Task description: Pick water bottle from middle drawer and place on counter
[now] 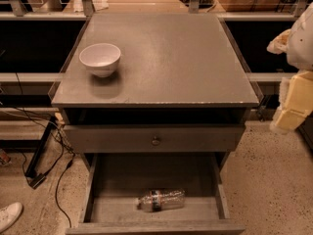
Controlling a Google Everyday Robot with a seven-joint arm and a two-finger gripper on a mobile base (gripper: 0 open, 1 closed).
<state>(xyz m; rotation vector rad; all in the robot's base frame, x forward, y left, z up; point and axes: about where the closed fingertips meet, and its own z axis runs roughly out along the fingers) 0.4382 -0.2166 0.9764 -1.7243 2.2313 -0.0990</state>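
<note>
A water bottle [160, 199] lies in the open middle drawer [146, 175], and the end effector [293, 104] hangs off to the right.

The water bottle is on its side on the drawer floor, close to the front wall and about halfway across. The drawer above it, with a small round knob [155, 141], is almost closed. The grey table [171, 58] on top holds only a white bowl [100, 58], which sits upright near the left edge. The end effector is at the right side of the view, beside the table and well away from the bottle. It holds nothing, and it is wide open.
</note>
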